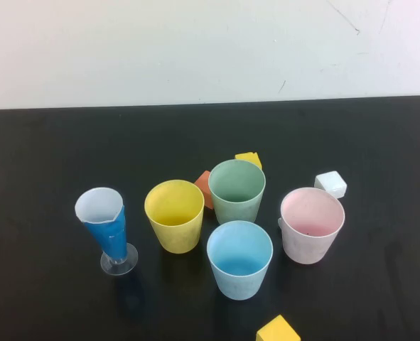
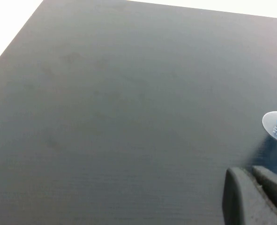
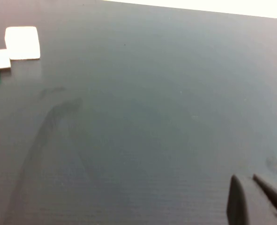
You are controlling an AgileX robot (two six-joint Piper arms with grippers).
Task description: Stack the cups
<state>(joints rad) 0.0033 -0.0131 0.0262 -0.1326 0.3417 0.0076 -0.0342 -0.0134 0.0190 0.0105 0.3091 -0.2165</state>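
Four cups stand upright and apart on the black table (image 1: pixel 46 163) in the high view: yellow (image 1: pixel 174 215), sage green (image 1: pixel 237 190), light blue (image 1: pixel 239 258) and pink (image 1: pixel 310 224). None is inside another. Neither gripper shows in the high view. My left gripper (image 2: pixel 246 169) shows only in the left wrist view, fingers together and empty over bare table near the cone glass's clear foot (image 2: pixel 275 125). My right gripper (image 3: pixel 244 178) shows only in the right wrist view, fingers close together and empty over bare table.
A blue-and-white cone glass (image 1: pixel 107 229) stands left of the yellow cup. A white cube (image 1: pixel 330 184) lies behind the pink cup and shows in the right wrist view (image 3: pixel 22 43). An orange block (image 1: pixel 205 188) and two yellow cubes (image 1: pixel 249 159) (image 1: pixel 278 330) lie among the cups.
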